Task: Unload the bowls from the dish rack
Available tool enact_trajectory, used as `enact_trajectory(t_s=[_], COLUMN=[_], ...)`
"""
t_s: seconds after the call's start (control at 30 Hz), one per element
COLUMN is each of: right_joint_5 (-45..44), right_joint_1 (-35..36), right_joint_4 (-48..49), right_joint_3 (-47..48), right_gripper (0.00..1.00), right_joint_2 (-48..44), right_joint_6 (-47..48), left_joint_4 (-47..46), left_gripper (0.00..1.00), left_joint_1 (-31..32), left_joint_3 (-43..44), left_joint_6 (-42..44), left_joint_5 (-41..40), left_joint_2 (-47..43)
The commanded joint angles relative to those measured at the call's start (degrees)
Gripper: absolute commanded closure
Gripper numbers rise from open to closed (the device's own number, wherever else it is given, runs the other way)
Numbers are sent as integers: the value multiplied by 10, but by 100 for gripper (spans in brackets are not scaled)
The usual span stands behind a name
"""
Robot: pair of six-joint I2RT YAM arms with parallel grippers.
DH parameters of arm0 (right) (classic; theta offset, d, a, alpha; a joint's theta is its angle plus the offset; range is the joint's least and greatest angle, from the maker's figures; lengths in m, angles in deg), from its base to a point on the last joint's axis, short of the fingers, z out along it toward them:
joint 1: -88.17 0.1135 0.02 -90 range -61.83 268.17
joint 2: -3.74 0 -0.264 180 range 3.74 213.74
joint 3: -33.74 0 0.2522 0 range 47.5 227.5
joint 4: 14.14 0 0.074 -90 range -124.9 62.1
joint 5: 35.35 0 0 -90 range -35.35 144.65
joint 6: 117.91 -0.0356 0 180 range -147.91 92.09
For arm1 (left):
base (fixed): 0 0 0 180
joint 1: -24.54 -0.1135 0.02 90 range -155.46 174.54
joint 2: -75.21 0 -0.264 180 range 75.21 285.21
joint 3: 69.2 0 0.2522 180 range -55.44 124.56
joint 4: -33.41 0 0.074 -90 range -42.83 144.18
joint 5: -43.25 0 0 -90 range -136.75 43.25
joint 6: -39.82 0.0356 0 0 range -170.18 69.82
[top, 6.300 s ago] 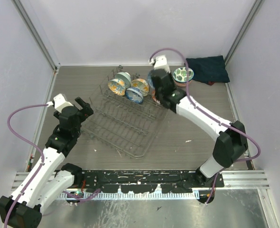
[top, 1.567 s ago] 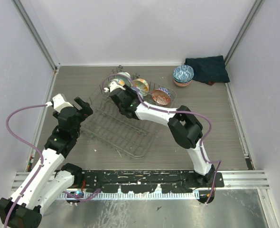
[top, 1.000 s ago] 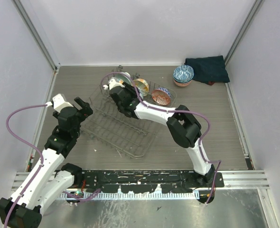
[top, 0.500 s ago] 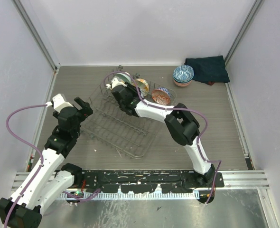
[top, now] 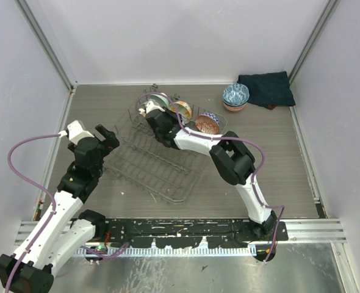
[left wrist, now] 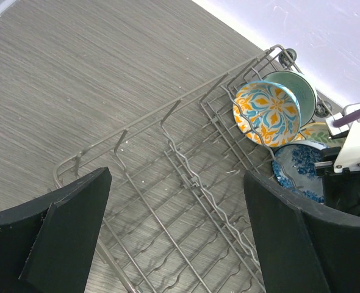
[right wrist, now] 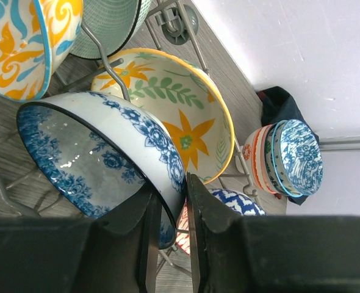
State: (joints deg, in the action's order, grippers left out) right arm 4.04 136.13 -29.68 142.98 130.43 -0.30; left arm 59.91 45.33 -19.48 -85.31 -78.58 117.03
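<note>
The wire dish rack (top: 162,162) lies mid-table with several bowls standing in its far end. My right gripper (right wrist: 174,201) is shut on the rim of a white bowl with blue flowers (right wrist: 100,159), one finger inside and one outside. Behind it stand a yellow-rimmed flower bowl (right wrist: 180,122), an orange-and-blue bowl (right wrist: 15,43) and a mint bowl (right wrist: 110,24). A red-and-blue zigzag bowl (right wrist: 235,204) peeks out beside the fingers. My left gripper (left wrist: 174,238) hangs open over the rack's (left wrist: 186,177) empty near-left part.
A stack of bowls (top: 235,96) stands on the table at the back right, next to a dark folded cloth (top: 265,88). Upright tines and the rack's raised wire rim surround the bowls. Walls close in the table on three sides.
The right gripper's jaws are now on the blue-flowered bowl's rim and its wrist has edged toward the rack's far end. The left arm has not moved.
</note>
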Motion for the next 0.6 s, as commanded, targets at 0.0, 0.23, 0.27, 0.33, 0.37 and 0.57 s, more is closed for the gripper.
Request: enact_trajectory(t_s=[0.0,0.23,0.27,0.33,0.37,0.57], right_joint_5=[-14,-18,-21,-25,-28,-35], right_joint_1=[-4,-4,-4,-4,-4,-4], right_joint_4=[53,71,72,77,79,99], right_joint_3=[7,-10,-11,-16,-18,-42], right_gripper=[76,85,87,91,93,99], right_joint_2=[-17,-31,-33,-37,-39,-69], right_joint_6=[-1,-3,-2,-3,-3,-4], left_joint_4=[-18,-18,-19,-19,-19,-19], left_gripper=[2,2,2,2,2,2], left_joint_1=[1,1,1,1,1,1], left_joint_3=[5,5,5,5,5,5], left_joint_6=[4,4,4,4,4,4], left_joint_5=[-4,-5,-5,-5,-5,-5], left_joint_2=[-2,-3,-3,-3,-3,-3])
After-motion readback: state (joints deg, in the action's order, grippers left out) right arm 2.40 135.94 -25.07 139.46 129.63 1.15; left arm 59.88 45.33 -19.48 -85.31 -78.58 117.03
